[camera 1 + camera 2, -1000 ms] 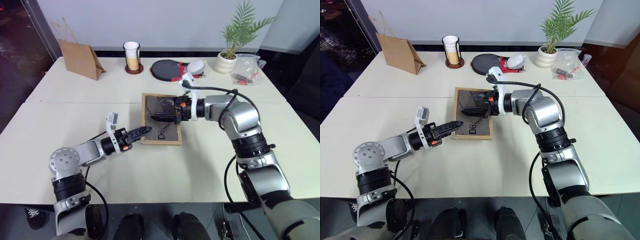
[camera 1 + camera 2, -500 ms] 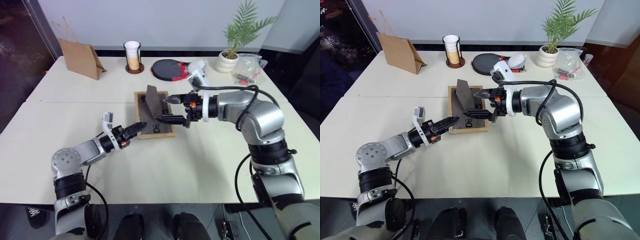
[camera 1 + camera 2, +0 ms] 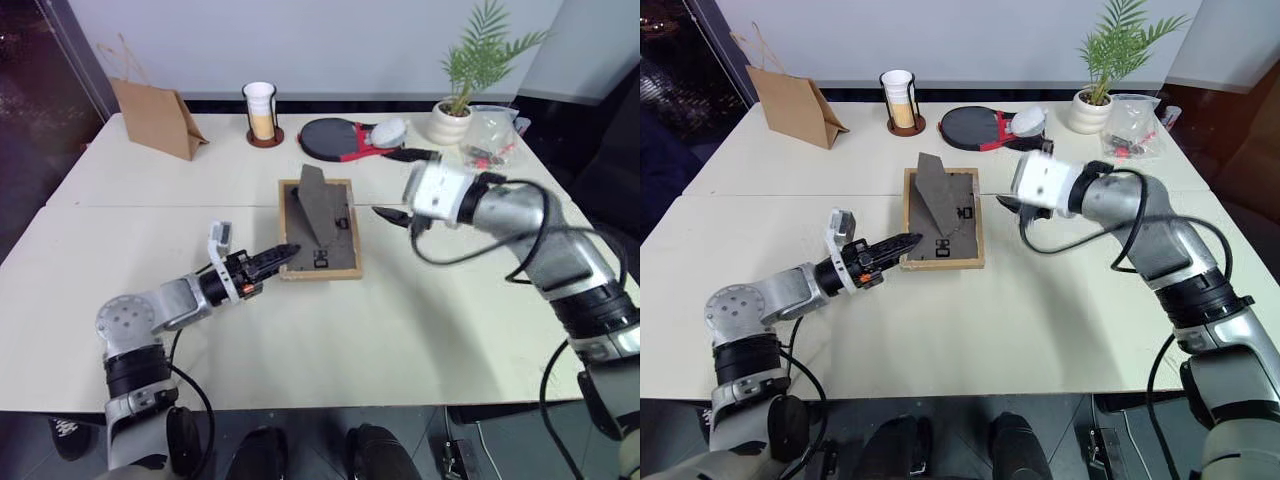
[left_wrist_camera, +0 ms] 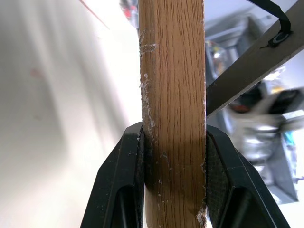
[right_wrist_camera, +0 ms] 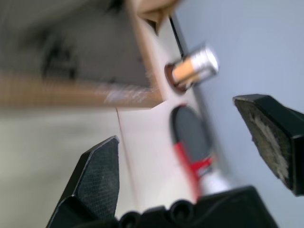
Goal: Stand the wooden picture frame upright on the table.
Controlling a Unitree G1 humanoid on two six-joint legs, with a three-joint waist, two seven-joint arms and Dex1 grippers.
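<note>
The wooden picture frame (image 3: 332, 243) is held face down above the table (image 3: 420, 320), dark back panel up, with its stand (image 3: 313, 203) tilted up off the panel. My left gripper (image 3: 283, 252) is shut on the frame's near left corner. In the left wrist view the light-wood edge (image 4: 173, 118) sits clamped between both black fingers (image 4: 124, 175). My right gripper (image 3: 398, 218) hovers open just right of the frame and is not touching it. The right wrist view shows its fingers (image 5: 99, 175) spread wide with nothing between them.
Along the far edge stand a brown paper bag (image 3: 155, 117), a cup in a black holder (image 3: 262, 113), a black and red paddle (image 3: 335, 138), a potted plant (image 3: 455, 118) and a clear plastic bag (image 3: 490, 135). A seam (image 3: 150, 205) crosses the tabletop.
My right gripper has drawn back to the right, off the frame, leaving the stand raised. My left gripper has kept its hold on the corner.
</note>
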